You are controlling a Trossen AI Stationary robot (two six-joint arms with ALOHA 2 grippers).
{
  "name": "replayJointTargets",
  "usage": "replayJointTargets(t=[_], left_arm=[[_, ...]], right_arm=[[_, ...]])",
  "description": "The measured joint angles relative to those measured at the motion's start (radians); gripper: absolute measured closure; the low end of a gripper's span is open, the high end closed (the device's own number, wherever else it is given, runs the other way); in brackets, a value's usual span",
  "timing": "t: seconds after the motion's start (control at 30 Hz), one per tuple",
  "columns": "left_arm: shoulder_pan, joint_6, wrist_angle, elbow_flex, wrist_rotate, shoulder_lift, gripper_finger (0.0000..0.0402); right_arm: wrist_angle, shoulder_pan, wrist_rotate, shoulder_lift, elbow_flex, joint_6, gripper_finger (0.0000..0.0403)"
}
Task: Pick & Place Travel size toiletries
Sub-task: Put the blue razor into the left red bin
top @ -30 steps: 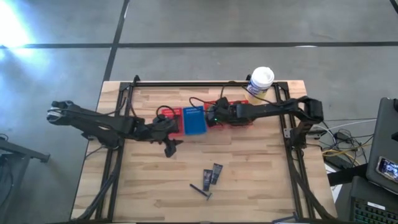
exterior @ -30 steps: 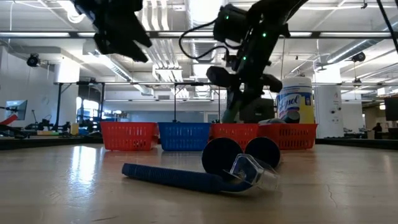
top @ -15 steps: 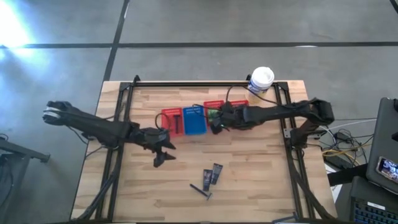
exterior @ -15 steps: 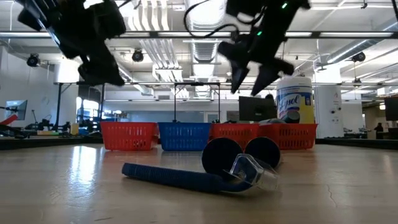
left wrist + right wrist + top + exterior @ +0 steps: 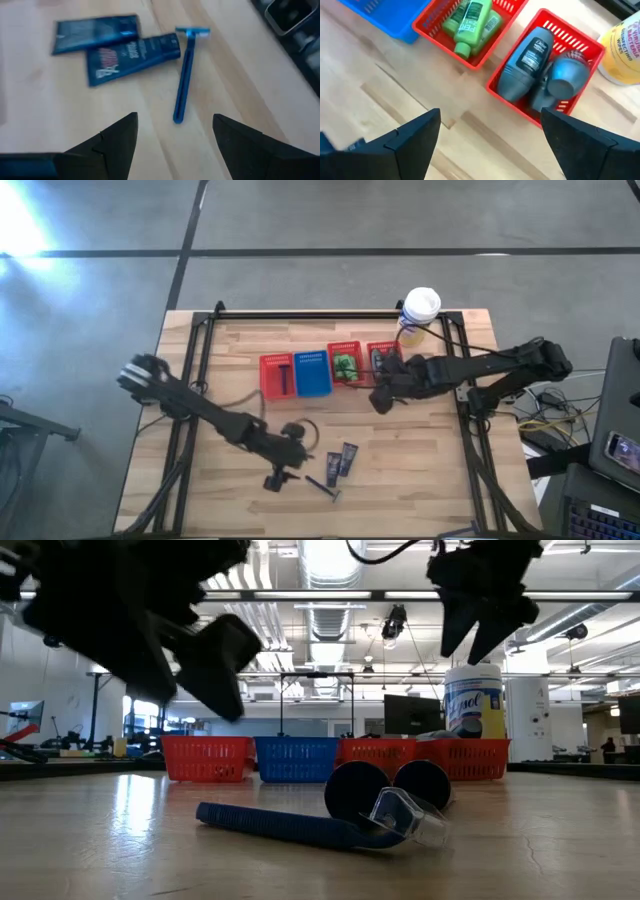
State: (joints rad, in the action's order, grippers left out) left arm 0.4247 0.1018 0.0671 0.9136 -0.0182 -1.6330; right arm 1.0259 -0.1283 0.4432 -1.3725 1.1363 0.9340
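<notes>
Two dark flat tubes [image 5: 115, 47] and a blue razor [image 5: 186, 75] lie flat on the table near its front edge. My left gripper [image 5: 175, 119] hovers open just above them, fingers on either side of the razor's handle end, touching nothing; in the high view it [image 5: 280, 475] is left of the razor [image 5: 322, 485]. Green bottles [image 5: 472, 20] lie in one red basket, grey bottles [image 5: 535, 65] in the red basket beside it. My right gripper [image 5: 490, 117] hangs open above the table, in front of these baskets.
A row of baskets stands toward the back of the table: red [image 5: 277, 375], blue [image 5: 313, 372], red [image 5: 347, 365], red [image 5: 385, 358]. A white-lidded yellow canister [image 5: 420, 310] stands at the far right. Bare wood lies between the baskets and the tubes.
My left gripper has swung from beside the baskets toward the near edge and down, rolling as it went, to just above the razor. My right gripper has opened over the red baskets, risen and drawn back toward the table's right edge.
</notes>
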Motion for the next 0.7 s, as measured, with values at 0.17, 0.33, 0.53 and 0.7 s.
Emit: replayJointTargets(t=[0.17, 0.33, 0.53, 0.7], left_arm=[[0.013, -0.015, 0.015, 0.147, -0.038, -0.186, 0.014], [0.004, -0.02, 0.126, 0.285, -0.054, -0.322, 0.0162], [-0.001, -0.021, 0.27, 0.394, -0.089, -0.393, 0.0266], [0.0, 0.017, 0.323, 0.397, -0.075, -0.375, 0.0377]], right_arm=[[-0.002, -0.053, 0.0, 0.072, -0.06, -0.004, 0.0081], [0.002, -0.099, 0.003, 0.138, -0.125, 0.013, 0.0097], [0.016, -0.135, 0.004, 0.204, -0.186, 0.058, 0.0115], [0.015, -0.138, 0.004, 0.243, -0.219, 0.061, 0.0128]])
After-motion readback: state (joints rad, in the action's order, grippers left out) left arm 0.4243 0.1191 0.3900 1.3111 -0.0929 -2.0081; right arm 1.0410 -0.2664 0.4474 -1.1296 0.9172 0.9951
